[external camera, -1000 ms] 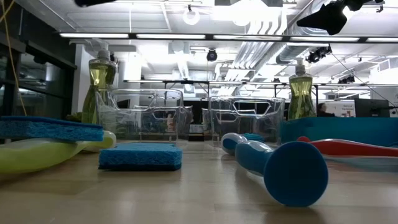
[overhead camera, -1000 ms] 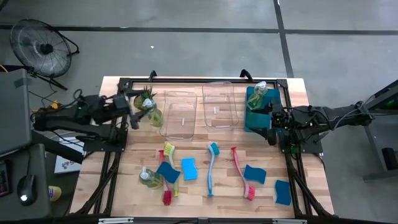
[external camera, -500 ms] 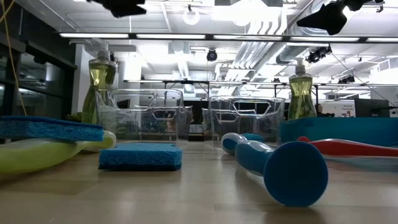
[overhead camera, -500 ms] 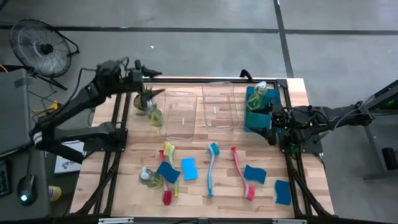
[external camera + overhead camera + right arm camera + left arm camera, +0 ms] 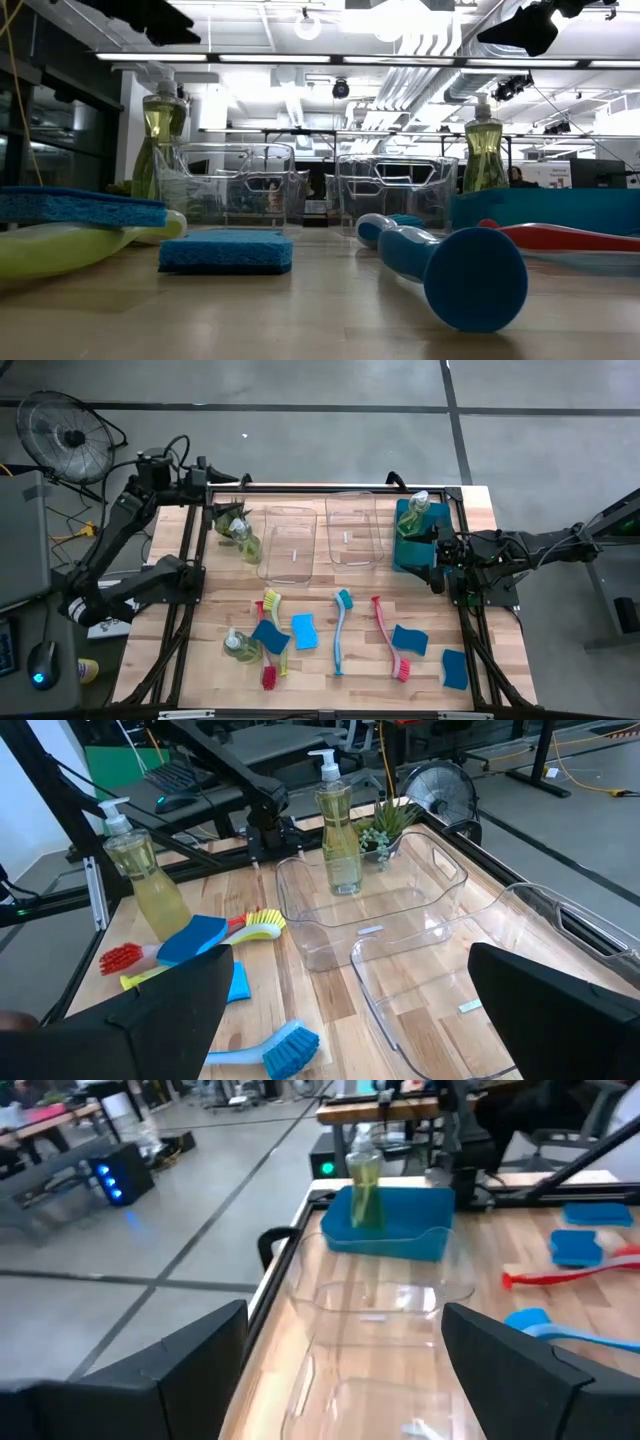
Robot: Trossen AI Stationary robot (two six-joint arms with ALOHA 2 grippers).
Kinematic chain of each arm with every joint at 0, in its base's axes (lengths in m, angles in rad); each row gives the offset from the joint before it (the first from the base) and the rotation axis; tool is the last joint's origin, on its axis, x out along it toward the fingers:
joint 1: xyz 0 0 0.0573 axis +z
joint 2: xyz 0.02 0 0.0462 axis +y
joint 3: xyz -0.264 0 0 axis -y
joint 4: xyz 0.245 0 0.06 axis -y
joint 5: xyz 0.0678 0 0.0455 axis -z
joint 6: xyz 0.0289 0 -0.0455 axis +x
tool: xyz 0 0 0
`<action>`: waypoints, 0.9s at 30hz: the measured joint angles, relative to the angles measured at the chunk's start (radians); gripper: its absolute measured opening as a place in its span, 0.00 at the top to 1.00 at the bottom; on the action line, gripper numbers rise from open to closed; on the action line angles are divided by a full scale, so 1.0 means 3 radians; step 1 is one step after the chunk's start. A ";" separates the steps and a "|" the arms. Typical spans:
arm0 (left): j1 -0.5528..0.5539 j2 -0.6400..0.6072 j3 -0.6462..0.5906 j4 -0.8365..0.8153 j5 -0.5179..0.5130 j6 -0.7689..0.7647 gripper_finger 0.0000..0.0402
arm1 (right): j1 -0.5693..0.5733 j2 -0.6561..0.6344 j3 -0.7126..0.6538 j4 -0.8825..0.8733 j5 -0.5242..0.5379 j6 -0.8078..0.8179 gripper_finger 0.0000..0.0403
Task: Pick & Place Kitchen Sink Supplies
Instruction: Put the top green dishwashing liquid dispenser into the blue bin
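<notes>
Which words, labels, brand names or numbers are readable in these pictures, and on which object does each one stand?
None can be read.
Soap bottles: no label shows.
Clear bins: each bears a small sticker, too small to read.
Teal bin, sponges and brushes: no print shows.
Signs in the room behind the table in the low view: too blurred to read.

The left arm is raised and bent at the elbow, its wrist reaching over the table's [image 5: 180, 650] far left corner; the left gripper [image 5: 213, 479] has its fingers spread apart. The right arm lies low along the table's right edge, with the right gripper [image 5: 432, 555] spread wide.
</notes>
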 joint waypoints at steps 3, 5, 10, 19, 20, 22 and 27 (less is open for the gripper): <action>0.0152 -0.0095 -0.0201 0.0051 0.0186 -0.0005 0.18 | -0.0001 0.0000 0.0000 0.0000 0.0000 -0.0001 0.01; 0.0266 -0.0178 -0.0366 0.0149 0.0329 -0.0020 0.18 | 0.0000 0.0000 0.0000 0.0000 0.0000 0.0000 0.01; 0.0556 -0.0372 -0.0769 0.0463 0.0667 -0.0186 0.18 | 0.0000 0.0000 0.0000 0.0000 0.0000 -0.0001 0.01; 0.0985 -0.0632 -0.1258 0.0545 0.1265 -0.0165 0.18 | -0.0001 0.0000 0.0000 0.0000 0.0000 0.0000 0.01; 0.1024 -0.0651 -0.1307 0.0545 0.1282 -0.0162 0.18 | -0.0001 0.0000 0.0000 0.0000 0.0000 -0.0001 0.01; 0.1087 -0.0684 -0.1394 0.0555 0.1320 -0.0164 0.18 | 0.0000 0.0000 0.0000 0.0000 0.0000 -0.0001 0.01; 0.1150 -0.0739 -0.1558 0.0610 0.1401 -0.0153 0.18 | -0.0001 0.0000 0.0000 0.0000 0.0000 -0.0001 0.01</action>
